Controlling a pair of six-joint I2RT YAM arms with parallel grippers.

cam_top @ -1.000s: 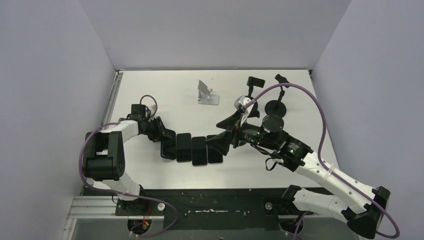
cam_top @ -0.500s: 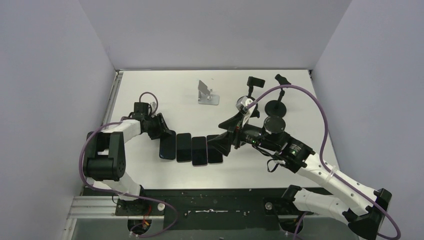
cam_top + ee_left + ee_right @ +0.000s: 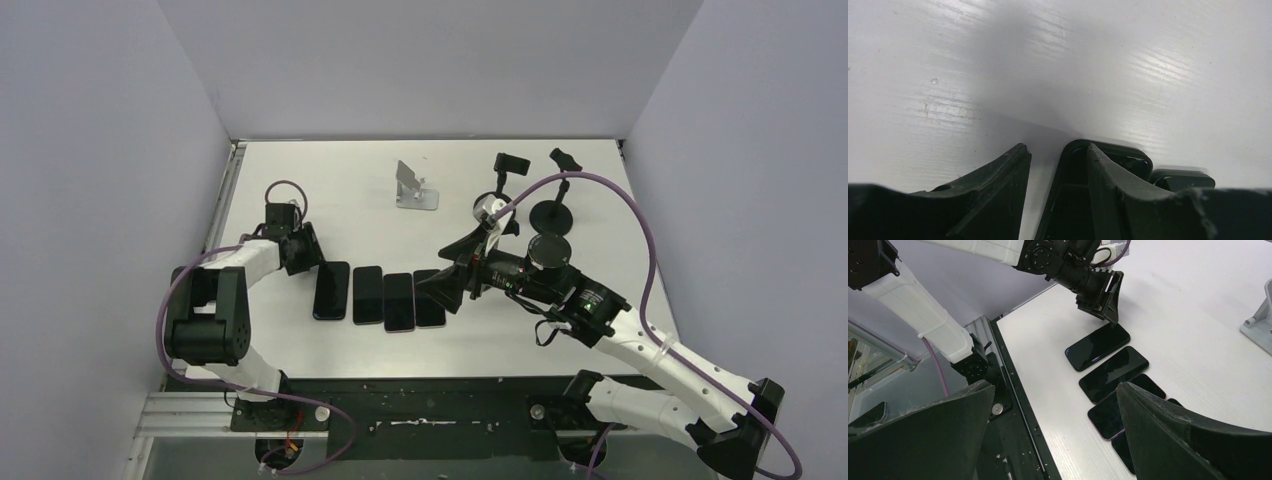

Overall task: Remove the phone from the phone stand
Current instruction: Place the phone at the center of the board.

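A silver metal phone stand is standing empty toward the far side of a white table. Nearer than the stand and to its left, a flat black phone is lying face up on the table. It is the left end of a row, with three more dark phones lying side by side straight in front of the stand.

The left gripper is hanging low over the end of the black phone closest to the stand. Its fingers are parted and grasping nothing. In the left wrist view, one finger is sitting over the phone's corner and the other over bare table beside it.

The right gripper is hovering over the row's right end, nearer than the stand, with its jaws spread wide and empty.

Several black stands are grouped to the right of the silver stand. They are not holding anything.

The step in hand looks like the release after setting a phone down. The next move seems to call for lifting the left gripper straight up and clear, without nudging the phone or its neighbours.
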